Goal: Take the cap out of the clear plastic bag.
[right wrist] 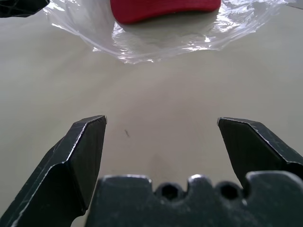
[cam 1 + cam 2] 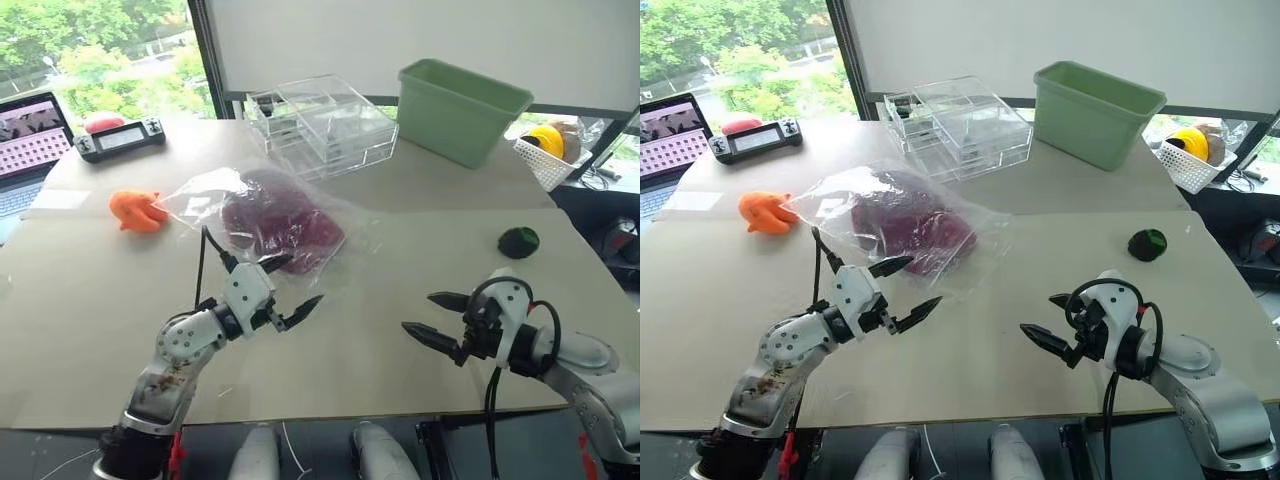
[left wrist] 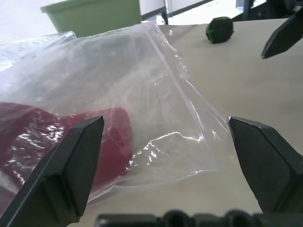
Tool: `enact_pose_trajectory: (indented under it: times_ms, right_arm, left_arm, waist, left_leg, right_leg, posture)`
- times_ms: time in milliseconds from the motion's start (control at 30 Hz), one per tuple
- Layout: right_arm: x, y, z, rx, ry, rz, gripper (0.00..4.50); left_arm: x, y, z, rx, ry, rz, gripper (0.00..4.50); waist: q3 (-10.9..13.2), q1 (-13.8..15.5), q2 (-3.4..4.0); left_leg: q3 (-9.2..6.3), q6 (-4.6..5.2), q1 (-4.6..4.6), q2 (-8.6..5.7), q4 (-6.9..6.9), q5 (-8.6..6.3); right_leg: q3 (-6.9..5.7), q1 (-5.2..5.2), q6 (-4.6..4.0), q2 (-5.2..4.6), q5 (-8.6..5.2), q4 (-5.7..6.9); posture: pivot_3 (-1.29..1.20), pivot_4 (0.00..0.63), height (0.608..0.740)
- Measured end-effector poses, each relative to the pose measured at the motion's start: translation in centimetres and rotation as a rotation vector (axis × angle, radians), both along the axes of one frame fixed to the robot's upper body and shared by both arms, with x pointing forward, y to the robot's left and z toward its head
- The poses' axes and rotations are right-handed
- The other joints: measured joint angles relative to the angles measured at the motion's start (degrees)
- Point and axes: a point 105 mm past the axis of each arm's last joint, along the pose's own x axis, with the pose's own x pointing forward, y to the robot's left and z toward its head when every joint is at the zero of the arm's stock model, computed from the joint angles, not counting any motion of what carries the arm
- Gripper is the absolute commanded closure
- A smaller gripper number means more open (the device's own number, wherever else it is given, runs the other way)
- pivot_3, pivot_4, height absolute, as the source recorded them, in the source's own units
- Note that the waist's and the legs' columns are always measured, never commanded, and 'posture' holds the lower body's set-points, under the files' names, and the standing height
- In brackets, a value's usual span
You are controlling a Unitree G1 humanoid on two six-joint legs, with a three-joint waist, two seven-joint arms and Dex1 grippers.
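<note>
The dark red cap [image 2: 280, 226] lies inside the clear plastic bag [image 2: 205, 195], which rests crumpled on the beige table near its middle. My left gripper [image 2: 292, 286] hangs open just in front of the bag's near edge, with nothing between its fingers. In the left wrist view the bag [image 3: 156, 94] and the cap [image 3: 57, 137] sit close ahead of the spread fingers. My right gripper [image 2: 432, 317] stands open and empty over bare table, well right of the bag. The right wrist view shows the cap [image 1: 163, 8] in the bag [image 1: 156, 45] farther ahead.
An orange toy [image 2: 137, 210] lies left of the bag. A clear plastic drawer box [image 2: 322, 125] and a green bin [image 2: 460, 108] stand behind it. A dark green ball [image 2: 518, 241] sits at the right, a handheld console [image 2: 120, 139] and a laptop [image 2: 30, 140] at the back left.
</note>
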Motion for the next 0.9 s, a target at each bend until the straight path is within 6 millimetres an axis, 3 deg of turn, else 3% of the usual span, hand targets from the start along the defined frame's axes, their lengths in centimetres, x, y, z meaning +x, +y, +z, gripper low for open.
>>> enact_pose_trajectory:
  times_ms: [267, 500, 900]
  right_arm:
    - [-0.1, -0.2, 0.1, -0.003, -0.006, -0.009, 0.0]
    - [-0.4, 0.0, 0.6, 0.0, -0.019, -0.016, 0.0]
    - [-0.5, 0.1, 0.9, 0.011, -0.026, -0.019, 0.0]
  left_arm:
    - [0.4, -2.1, 0.5, 0.011, -0.056, -0.042, 0.02]
    - [1.6, -1.3, -0.9, 0.071, -0.047, 0.026, 0.02]
    - [3.0, -0.6, -0.6, 0.22, -0.137, 0.14, 0.02]
  waist:
    - [0.0, -0.3, 0.0]
    - [0.0, -0.3, 0.0]
    - [0.0, -0.4, 0.0]
  left_leg:
    - [-0.02, 0.02, 0.05, 0.0, -0.05, -0.01]
    - [-0.04, 0.02, 0.07, 0.0, -0.03, -0.01]
    - [-0.06, 0.02, 0.1, 0.0, -0.06, -0.02]
  right_leg:
    - [-0.02, 0.12, 0.01, 0.0, 0.0, -0.15]
    - [-0.03, 0.16, 0.03, 0.0, 0.01, -0.17]
    - [-0.06, 0.21, 0.04, 0.0, 0.02, -0.22]
  posture:
    - [0.0, 0.15, 0.735]
    - [0.0, 0.15, 0.735]
    - [0.0, 0.15, 0.735]
